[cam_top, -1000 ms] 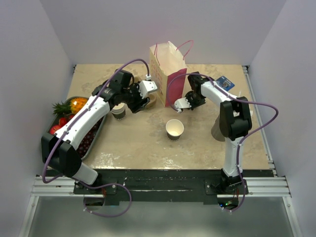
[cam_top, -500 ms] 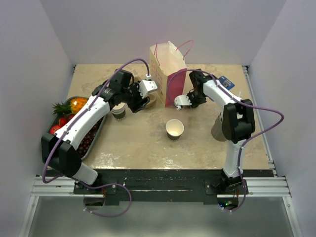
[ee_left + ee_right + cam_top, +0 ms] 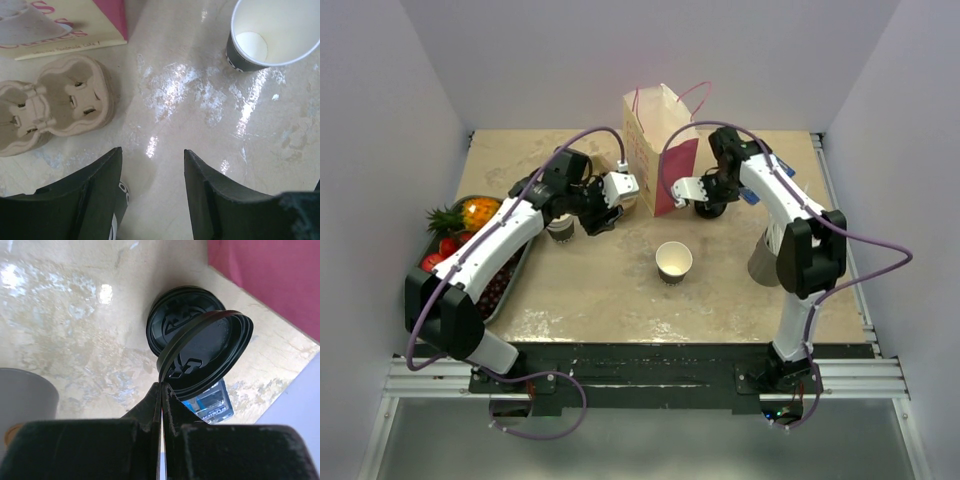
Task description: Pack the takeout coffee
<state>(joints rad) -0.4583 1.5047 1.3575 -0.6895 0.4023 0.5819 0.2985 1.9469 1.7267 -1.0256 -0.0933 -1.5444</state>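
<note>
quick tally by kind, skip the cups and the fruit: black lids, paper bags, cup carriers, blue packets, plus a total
black lids: 2
paper bags: 1
cup carriers: 1
blue packets: 1
total: 5

Paper bag (image 3: 655, 130), cardboard cup carrier (image 3: 55, 100), lidless cup (image 3: 673, 261), loose black lid (image 3: 210, 355)

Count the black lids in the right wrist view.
2: one lid pinched by its rim in the right gripper, another lid flat on the table behind it, near the pink bag. Others may be hidden.
</note>
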